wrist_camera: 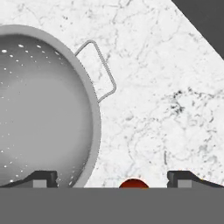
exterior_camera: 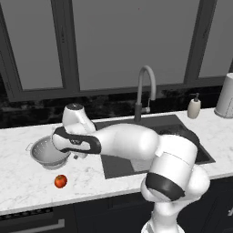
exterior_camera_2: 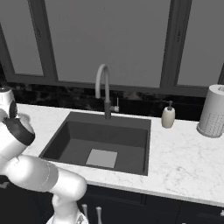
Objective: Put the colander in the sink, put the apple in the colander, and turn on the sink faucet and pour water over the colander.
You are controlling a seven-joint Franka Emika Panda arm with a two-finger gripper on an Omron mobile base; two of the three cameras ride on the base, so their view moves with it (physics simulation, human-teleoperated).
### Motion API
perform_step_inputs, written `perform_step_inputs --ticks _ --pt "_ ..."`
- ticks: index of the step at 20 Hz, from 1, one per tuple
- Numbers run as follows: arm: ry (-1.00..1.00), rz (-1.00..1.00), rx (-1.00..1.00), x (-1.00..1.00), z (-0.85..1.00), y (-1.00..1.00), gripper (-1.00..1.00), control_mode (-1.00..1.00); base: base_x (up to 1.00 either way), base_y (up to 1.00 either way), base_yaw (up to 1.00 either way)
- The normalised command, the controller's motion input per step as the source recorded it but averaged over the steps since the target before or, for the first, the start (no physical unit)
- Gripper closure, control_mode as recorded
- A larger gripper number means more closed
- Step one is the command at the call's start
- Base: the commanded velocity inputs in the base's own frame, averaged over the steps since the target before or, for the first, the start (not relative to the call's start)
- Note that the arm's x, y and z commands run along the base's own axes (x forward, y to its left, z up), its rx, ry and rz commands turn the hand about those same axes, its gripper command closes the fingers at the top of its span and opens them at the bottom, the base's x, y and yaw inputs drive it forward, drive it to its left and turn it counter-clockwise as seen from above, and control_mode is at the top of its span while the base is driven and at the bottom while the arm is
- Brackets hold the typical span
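Jaws spread wide above the counter, clamping nothing.
Your gripper straddles the colander rim; its bowl lies toward ten o'clock, the apple at six.

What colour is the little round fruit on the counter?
The apple is red-orange, best seen in the left base view, lying on the white marbled counter.

Both base views look forward and down from behind the arm, one from its left and one from its right, sharing the dark grey recessed sink and the tall grey gooseneck faucet. The hand view looks straight down from close above the white marble table, taking in the perforated silver metal colander that also shows in the left base view.
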Motion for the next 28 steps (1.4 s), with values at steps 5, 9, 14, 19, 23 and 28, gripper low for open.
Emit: perform_step_inputs --ticks 5,9,14,19,23,28 --pt "0.01 0.00 -0.03 0.31 -0.21 0.31 -1.00 -1.00 0.00 0.00 0.00" --pt "0.00 0.00 -0.03 0.26 -0.22 0.27 -1.00 -1.00 0.00 0.00 0.00" --pt "0.00 0.00 -0.03 0.20 -0.24 0.25 -1.00 -1.00 0.00 0.00 0.00" --pt "0.00 -0.03 -0.01 0.05 -0.14 0.14 -1.00 -1.00 0.00 0.00 0.00" --pt "0.00 -0.04 -0.01 0.00 -0.10 0.09 1.00 -1.00 0.00 0.00 0.00" --pt "0.00 -0.07 0.00 -0.04 0.00 0.02 1.00 -1.00 0.00 0.00 0.00"
